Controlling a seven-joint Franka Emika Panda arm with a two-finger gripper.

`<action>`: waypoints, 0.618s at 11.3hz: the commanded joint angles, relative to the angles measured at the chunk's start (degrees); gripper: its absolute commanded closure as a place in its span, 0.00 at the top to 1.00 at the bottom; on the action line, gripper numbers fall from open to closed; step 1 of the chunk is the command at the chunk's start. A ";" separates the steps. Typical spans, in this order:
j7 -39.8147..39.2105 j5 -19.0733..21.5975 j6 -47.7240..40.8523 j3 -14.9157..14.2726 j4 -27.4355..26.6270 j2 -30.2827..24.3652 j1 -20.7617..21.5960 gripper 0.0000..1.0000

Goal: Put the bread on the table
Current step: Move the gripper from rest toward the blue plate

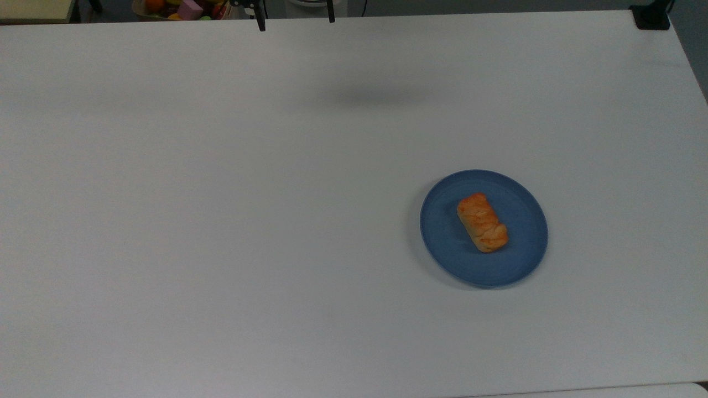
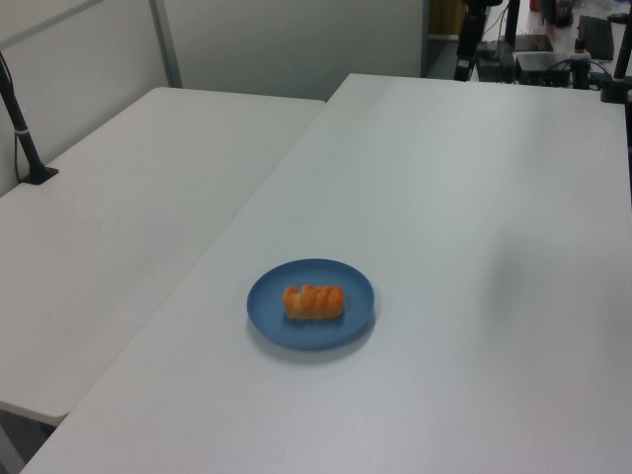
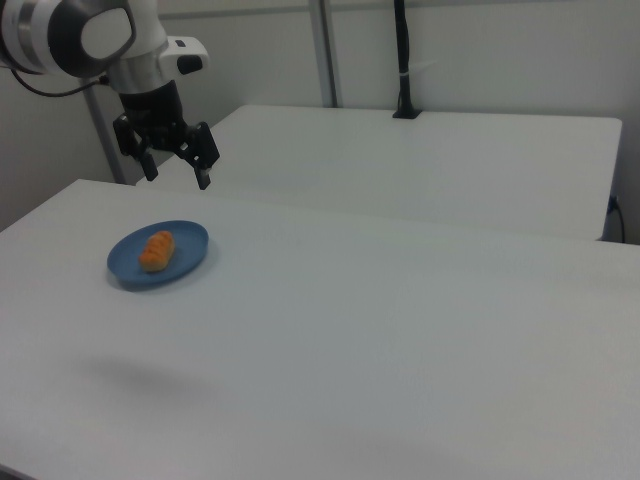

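bread (image 1: 482,222): lies on the blue plate (image 1: 442,237), not on the bare white surface (image 1: 221,221) | gripper (image 3: 177,168): hangs in the air, fingers (image 3: 203,177) spread, empty, away from the plate

So the bread (image 2: 314,301) sits lengthwise across the middle of the blue plate (image 2: 267,301), on my white table (image 2: 464,197). Another white table (image 2: 128,217) butts up along the left view's left, with a black pole (image 2: 22,128) standing on it.
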 commanded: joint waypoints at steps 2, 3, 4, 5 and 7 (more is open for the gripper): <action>-1.17 1.41 -0.81 -0.01 -0.87 -0.28 0.30 1.00; -1.17 1.41 -0.72 -0.01 -0.87 -0.19 0.30 1.00; -1.17 1.41 -0.64 0.08 -0.87 -0.11 0.30 1.00; -1.09 1.41 -0.81 0.08 -0.87 -0.19 0.30 1.00; -1.26 1.32 -0.81 -0.01 -0.87 -0.19 0.39 1.00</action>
